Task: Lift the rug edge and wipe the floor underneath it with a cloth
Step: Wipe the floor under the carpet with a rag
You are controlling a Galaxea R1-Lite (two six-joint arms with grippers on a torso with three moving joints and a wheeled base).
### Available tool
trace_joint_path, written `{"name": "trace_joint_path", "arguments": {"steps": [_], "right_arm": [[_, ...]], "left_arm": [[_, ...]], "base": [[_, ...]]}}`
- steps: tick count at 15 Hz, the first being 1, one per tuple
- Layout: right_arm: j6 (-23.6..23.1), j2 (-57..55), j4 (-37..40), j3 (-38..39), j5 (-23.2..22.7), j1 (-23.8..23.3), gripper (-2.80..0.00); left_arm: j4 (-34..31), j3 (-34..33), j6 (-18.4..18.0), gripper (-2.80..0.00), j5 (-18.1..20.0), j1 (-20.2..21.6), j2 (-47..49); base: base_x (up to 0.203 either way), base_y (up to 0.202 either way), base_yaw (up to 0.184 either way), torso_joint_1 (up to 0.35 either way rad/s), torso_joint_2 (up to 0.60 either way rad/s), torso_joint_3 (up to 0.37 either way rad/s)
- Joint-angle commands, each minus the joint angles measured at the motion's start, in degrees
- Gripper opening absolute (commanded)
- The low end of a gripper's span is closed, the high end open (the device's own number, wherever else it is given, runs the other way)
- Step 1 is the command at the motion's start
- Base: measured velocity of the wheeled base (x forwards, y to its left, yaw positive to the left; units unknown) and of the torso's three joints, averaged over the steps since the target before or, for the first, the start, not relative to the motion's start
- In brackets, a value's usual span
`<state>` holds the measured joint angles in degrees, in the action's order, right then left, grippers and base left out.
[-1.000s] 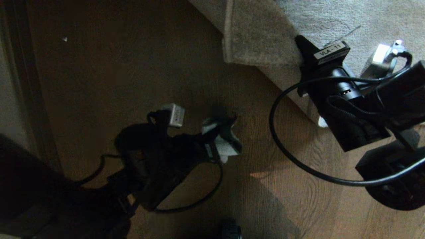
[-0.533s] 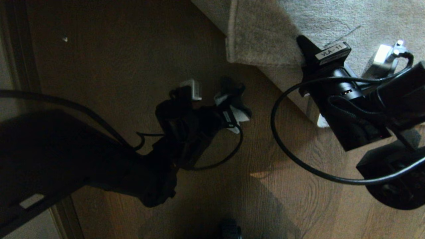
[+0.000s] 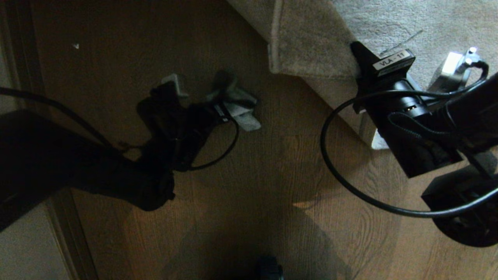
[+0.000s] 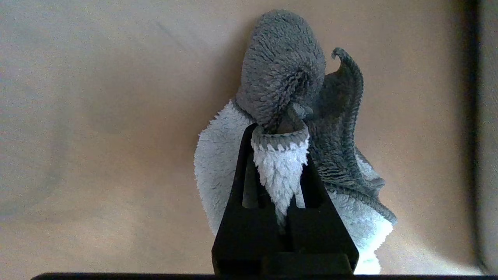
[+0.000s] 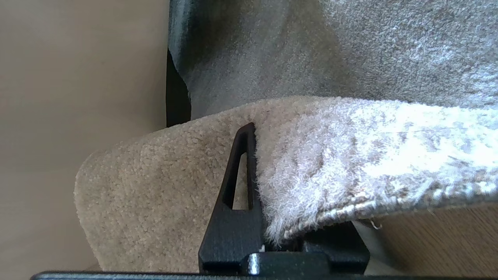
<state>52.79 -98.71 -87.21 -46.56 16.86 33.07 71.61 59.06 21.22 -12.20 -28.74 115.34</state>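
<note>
In the head view my right gripper (image 3: 360,64) is shut on the rug edge (image 3: 311,50), holding a flap of the grey-beige plush rug folded up and back off the floor (image 3: 272,167). The right wrist view shows the pile (image 5: 350,147) pinched beside one black finger (image 5: 243,171), with the other finger hidden under the rug. My left gripper (image 3: 223,107) is shut on the cloth (image 3: 239,111), low over the brown wood planks left of the lifted flap. In the left wrist view the grey and pale cloth (image 4: 280,77) bunches out past the left gripper (image 4: 278,136).
A dark strip (image 3: 23,77) runs along the left side with a pale surface (image 3: 27,249) beyond it. A black cable (image 3: 334,171) loops from my right arm above the floor. A small white speck (image 3: 76,46) lies on the planks at far left.
My left arm has carried the cloth across the floor, first away from me toward the rug, then to the left. The right gripper has kept the rug flap lifted in place.
</note>
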Motion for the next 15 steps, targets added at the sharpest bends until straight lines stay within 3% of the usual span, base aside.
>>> {"name": "trace_joint_path", "arguments": {"steps": [1,5,8,11,13,15], "right_arm": [[0.3,0.09,-2.74,-0.03,0.1,0.06,-2.8],[0.3,0.27,-2.74,0.15,0.04,0.06,-2.8],[0.33,0.27,-2.74,0.24,-0.12,0.06,-2.8],[1.88,0.27,-2.74,1.12,-2.01,0.06,-2.8],[1.88,0.18,-2.74,1.03,-2.01,-0.1,-2.8],[1.88,0.27,-2.74,1.12,-2.01,-0.03,-2.8]], "left_arm": [[0.46,-0.22,0.18,-2.8,-0.15,3.84,-3.74],[0.46,-3.71,0.16,-2.8,-0.4,6.59,-9.4],[0.46,-11.92,-0.12,-2.8,-0.34,6.35,-16.32],[0.39,-23.89,-2.92,-2.8,0.86,5.51,-24.35],[0.38,-32.49,-3.78,-2.8,1.75,2.58,-28.45],[0.38,-38.15,-4.14,-2.8,2.01,-3.25,-30.52]], "base": [[0.0,0.0,0.0,0.0,0.0,0.0],[0.0,0.0,0.0,0.0,0.0,0.0],[0.0,0.0,0.0,0.0,0.0,0.0],[0.0,0.0,0.0,0.0,0.0,0.0],[0.0,0.0,0.0,0.0,0.0,0.0],[0.0,0.0,0.0,0.0,0.0,0.0]]}}
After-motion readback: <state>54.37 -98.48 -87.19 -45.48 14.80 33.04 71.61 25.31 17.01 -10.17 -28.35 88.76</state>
